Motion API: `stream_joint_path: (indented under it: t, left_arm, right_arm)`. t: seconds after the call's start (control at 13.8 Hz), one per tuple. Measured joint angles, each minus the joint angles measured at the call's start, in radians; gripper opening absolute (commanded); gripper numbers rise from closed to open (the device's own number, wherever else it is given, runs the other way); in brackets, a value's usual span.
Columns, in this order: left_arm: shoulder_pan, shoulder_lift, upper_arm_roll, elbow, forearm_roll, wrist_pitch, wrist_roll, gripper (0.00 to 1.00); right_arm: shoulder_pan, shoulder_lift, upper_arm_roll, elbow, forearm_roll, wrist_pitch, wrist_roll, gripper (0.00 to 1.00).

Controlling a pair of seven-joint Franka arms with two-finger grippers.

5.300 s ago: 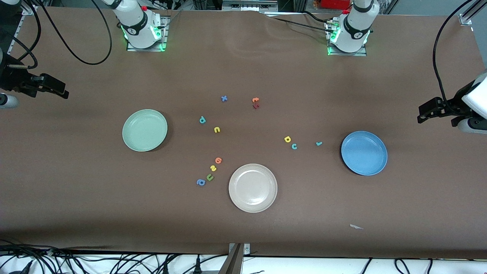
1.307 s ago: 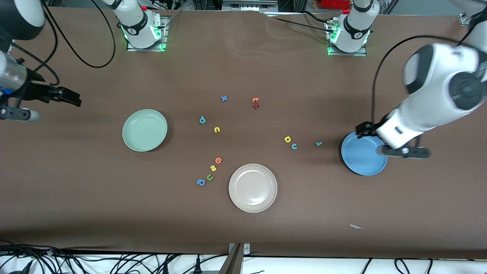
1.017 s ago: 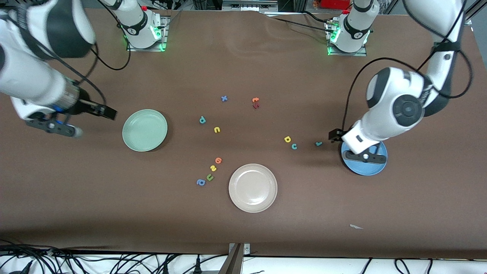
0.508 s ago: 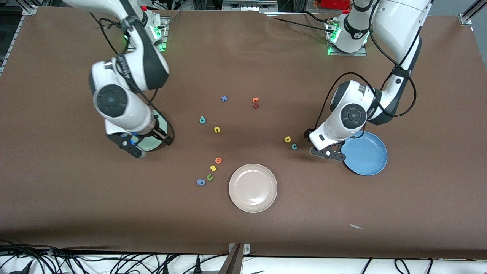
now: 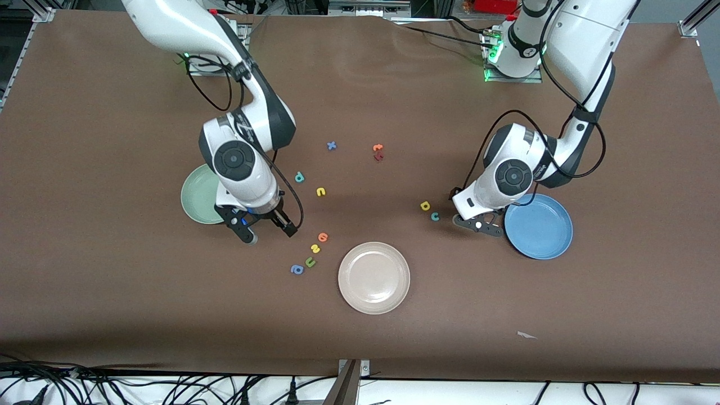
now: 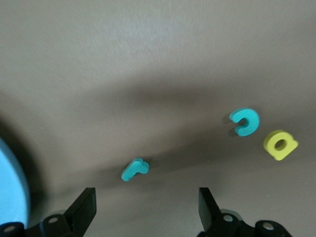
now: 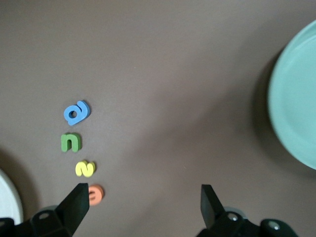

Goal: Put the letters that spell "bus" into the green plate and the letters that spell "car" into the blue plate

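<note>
Jaws spread on both: left gripper point(image 6: 145, 210) over the teal r point(image 6: 135, 169), right gripper point(image 7: 143, 205) beside the green plate point(image 7: 296, 106). Foam letter looks light, thin; pinch across its stem.

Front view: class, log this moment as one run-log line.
left gripper open over teal r | right gripper open beside green plate | all three plates empty | blue plate

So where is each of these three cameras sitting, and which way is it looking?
Front view: high across the table, facing both arms, all three plates, scattered letters.
Left wrist view: on the left arm, looking down at the teal r, teal c, yellow a; own fingertips show.
Right wrist view: looking down at the green plate; own fingertips show.
Shared: teal c, green plate.
</note>
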Motion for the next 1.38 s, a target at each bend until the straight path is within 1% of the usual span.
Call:
stream_joint_path:
  t: [0.15, 0.22, 0.29, 0.51, 0.58, 0.8, 1.02, 1.16, 1.23, 1.38]
  left_arm:
    - [0.006, 0.017, 0.002, 0.000, 0.000, 0.001, 0.005, 0.95]
    - [0.013, 0.019, 0.002, 0.000, 0.000, 0.001, 0.008, 0.95]
    - [0.021, 0.018, 0.002, 0.001, 0.000, 0.001, 0.010, 0.99]
    - [0.042, 0.018, 0.003, 0.011, 0.000, 0.002, 0.016, 1.00]
    - [0.047, 0.018, 0.003, 0.014, 0.000, 0.002, 0.016, 1.00]
    - [0.062, 0.017, 0.002, 0.017, 0.000, 0.002, 0.016, 1.00]
    - [0.063, 0.017, -0.002, 0.024, 0.000, 0.002, 0.015, 1.00]
    - [0.063, 0.018, -0.010, 0.030, -0.001, 0.002, -0.001, 1.00]
    - [0.063, 0.017, -0.014, 0.033, -0.003, 0.002, -0.006, 1.00]
    - [0.063, 0.016, -0.018, 0.037, -0.003, 0.008, 0.005, 1.00]
  right_arm:
    - [0.000, 0.068, -0.003, 0.015, 0.000, 0.097, 0.001, 0.99]
    - [0.000, 0.097, -0.005, 0.032, 0.004, 0.125, 0.004, 0.99]
    - [0.000, 0.121, -0.005, 0.054, 0.021, 0.137, 0.015, 0.99]
    - [0.008, 0.187, -0.004, 0.155, 0.110, 0.143, 0.053, 0.98]
    - [0.015, 0.212, -0.003, 0.190, 0.122, 0.143, 0.063, 0.95]
    - [0.043, 0.289, -0.003, 0.272, 0.129, 0.143, 0.107, 0.91]
    - [0.051, 0.332, -0.003, 0.300, 0.129, 0.143, 0.117, 0.73]
    - [0.050, 0.340, -0.004, 0.307, 0.129, 0.142, 0.117, 0.71]
    - [0.050, 0.340, -0.005, 0.309, 0.129, 0.141, 0.117, 0.57]
    - [0.050, 0.340, -0.007, 0.312, 0.129, 0.139, 0.117, 0.33]
